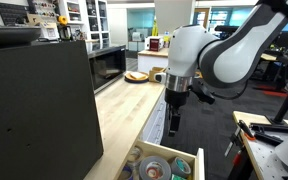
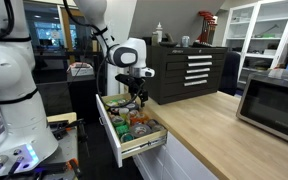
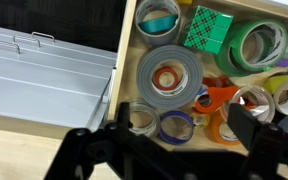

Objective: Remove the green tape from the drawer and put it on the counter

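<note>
Many rolls [image 3: 167, 78] are seen in the drawer [image 2: 144, 146], the green tape [image 3: 256, 46] among them; the gripper [image 3: 184, 128] is spread wide, empty.

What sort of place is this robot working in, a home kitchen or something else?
Probably a lab or workshop with a kitchenette corner rather than a home: there is a black tool chest, a microwave sits on the wooden counter, and the open drawer is packed with tape rolls.
</note>
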`<action>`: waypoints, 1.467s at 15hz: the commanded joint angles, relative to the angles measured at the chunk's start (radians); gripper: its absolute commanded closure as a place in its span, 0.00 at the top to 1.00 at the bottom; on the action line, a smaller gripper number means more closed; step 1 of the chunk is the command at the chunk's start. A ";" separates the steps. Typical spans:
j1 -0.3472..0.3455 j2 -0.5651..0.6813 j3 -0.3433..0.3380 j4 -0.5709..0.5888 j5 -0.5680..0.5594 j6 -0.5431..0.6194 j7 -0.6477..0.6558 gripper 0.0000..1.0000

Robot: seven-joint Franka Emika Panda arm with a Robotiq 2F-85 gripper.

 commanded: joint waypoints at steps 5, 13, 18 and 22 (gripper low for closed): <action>0.139 0.220 -0.014 0.096 -0.204 0.091 0.247 1.00; 0.339 0.363 -0.092 0.194 -0.351 0.080 0.430 1.00; 0.312 0.428 -0.062 0.202 -0.317 0.118 0.336 1.00; 0.279 0.442 -0.031 0.192 -0.296 0.176 0.246 1.00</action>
